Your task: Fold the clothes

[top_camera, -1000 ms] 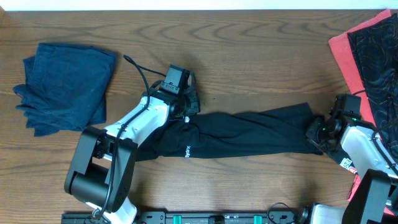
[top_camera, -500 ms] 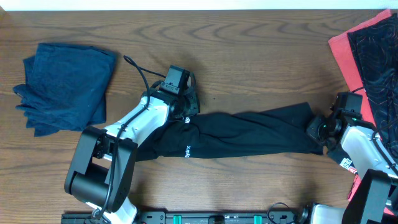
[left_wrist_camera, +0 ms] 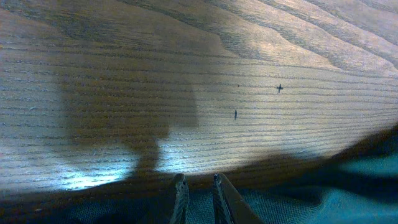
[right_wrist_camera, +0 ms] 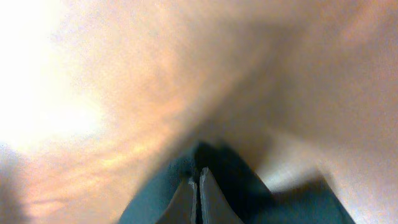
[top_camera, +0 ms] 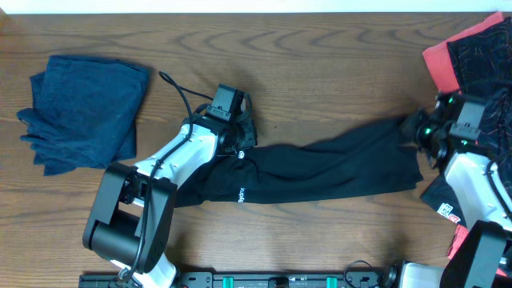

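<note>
While the black garment point(top_camera: 320, 172) runs 9-to-3 o'clock | left claw point(top_camera: 246, 138) sits slightly open over its 9 o'clock side | right claw point(top_camera: 413, 126) clamps its 3 o'clock end

White-shelled arms point(top_camera: 180, 152) with black joints, a black cable point(top_camera: 174, 88), small green lights point(top_camera: 438, 128).

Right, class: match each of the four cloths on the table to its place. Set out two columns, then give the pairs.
Things
1. navy cloth
2. long black garment
3. red cloth
4. patterned black cloth

Places
A. top right, lying on another cloth
B. far left, in a pile
C. top right, under another cloth
D. stretched across the middle

Pairs: 1-B, 2-D, 3-C, 4-A
</note>
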### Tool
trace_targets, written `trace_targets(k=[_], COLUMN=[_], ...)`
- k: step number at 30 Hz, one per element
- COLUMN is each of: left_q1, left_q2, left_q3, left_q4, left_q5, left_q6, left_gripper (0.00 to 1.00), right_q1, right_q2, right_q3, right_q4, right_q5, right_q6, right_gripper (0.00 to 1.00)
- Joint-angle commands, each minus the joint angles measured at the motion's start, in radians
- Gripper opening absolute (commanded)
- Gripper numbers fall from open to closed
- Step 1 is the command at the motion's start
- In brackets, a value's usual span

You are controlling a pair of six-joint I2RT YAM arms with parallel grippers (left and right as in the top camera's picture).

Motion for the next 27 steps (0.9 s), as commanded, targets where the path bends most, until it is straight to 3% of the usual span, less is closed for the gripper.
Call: trace_targets(k=[1, 8, 13, 21, 27], left_q1=[0.001, 0.001, 0.001, 0.001, 0.001], left_q2=[0.009, 0.009, 0.009, 0.009, 0.009], left_q3=[0.003, 0.003, 0.003, 0.003, 0.003], left_q4=[-0.003, -0.003, -0.003, -0.023, -0.026], left_q5=[0.010, 0.009, 0.010, 0.009, 0.009], left_q6=[0.000, 0.000, 0.000, 0.003, 0.003], left_gripper=[0.17, 0.17, 0.17, 0.17, 0.17], right_q1=[-0.003, -0.003, -0.004, -0.004, -0.004], right_q2=[-0.013, -0.013, -0.013, -0.013, -0.013], right_q3=[0.068, 0.082, 0.082, 0.080, 0.071], right_q4=[0.012, 0.006, -0.105, -0.367, -0.440], right_q5=[-0.079, -0.072, -0.062, 0.246, 0.352], right_q6=[-0.006, -0.027, -0.077, -0.078, -0.086], right_gripper=[0.01, 0.01, 0.01, 0.01, 0.01])
